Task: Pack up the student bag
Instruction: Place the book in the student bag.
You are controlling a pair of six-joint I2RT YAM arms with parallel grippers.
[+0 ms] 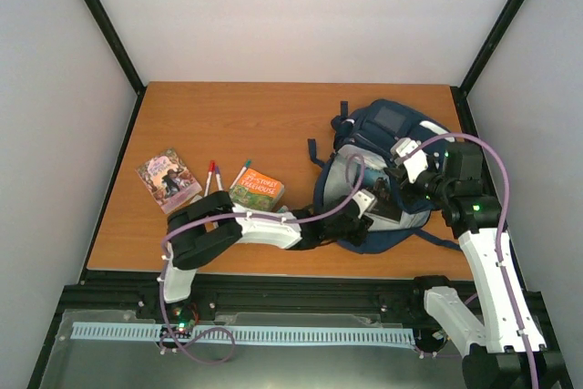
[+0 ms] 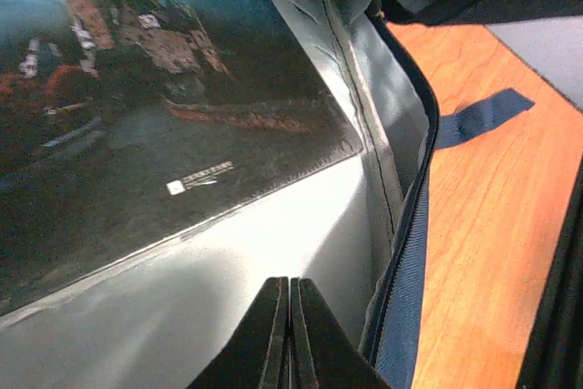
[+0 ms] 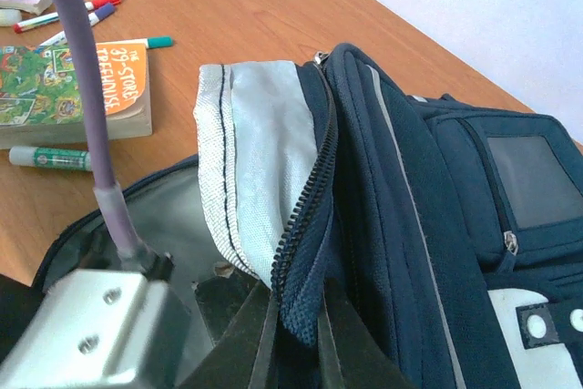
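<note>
The navy student bag [image 1: 383, 125] lies at the right of the table with its main compartment open. My right gripper [image 3: 296, 312] is shut on the bag's zipper edge [image 3: 310, 216] and holds the flap up, showing the grey lining [image 3: 260, 161]. My left gripper [image 2: 290, 281] is inside the opening, shut with nothing between its fingers. Just ahead of it, a dark book with a castle cover [image 2: 137, 88] lies on the grey lining [image 2: 237, 261]. From above, the left gripper [image 1: 364, 202] sits in the bag's mouth and the right gripper [image 1: 401, 170] is beside it.
On the table left of the bag lie an orange-and-green book [image 1: 257, 190], a pink-covered book [image 1: 168, 179] and several marker pens [image 1: 211, 175]. A green marker [image 3: 50, 158] lies near the bag's opening. A dark strap [image 2: 483, 116] trails on the wood.
</note>
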